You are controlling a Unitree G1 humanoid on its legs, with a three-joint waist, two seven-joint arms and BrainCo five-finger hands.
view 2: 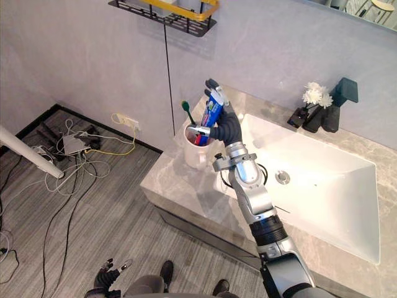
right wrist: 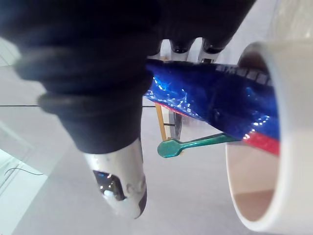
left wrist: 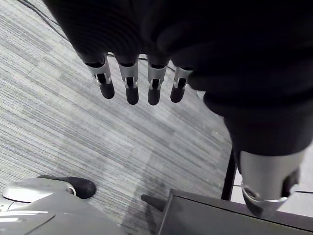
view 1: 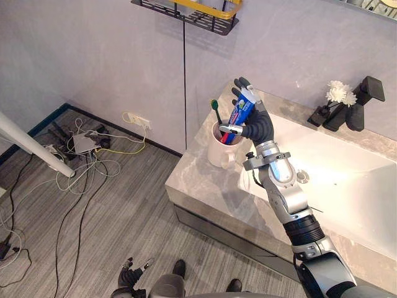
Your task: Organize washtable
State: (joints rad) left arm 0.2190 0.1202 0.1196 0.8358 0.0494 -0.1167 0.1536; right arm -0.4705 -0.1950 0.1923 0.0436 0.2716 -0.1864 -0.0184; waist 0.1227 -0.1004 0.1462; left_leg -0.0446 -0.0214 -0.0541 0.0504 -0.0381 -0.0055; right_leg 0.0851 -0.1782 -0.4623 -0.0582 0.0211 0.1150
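toothpaste tube (view 1: 240, 112) base unseen inside mug (view 1: 217, 156)

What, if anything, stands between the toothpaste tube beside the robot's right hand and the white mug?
Nothing visible blocks it. The right hand is open around the toothpaste tube, whose lower end already sits inside the mouth of the white mug. A green toothbrush stands in the same mug, beside the tube and not across its path.

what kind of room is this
Most likely a bathroom: a white sink set in a grey stone counter with a black faucet, a white cup holding a green toothbrush, and a blue toothpaste tube beside the open right robot hand.
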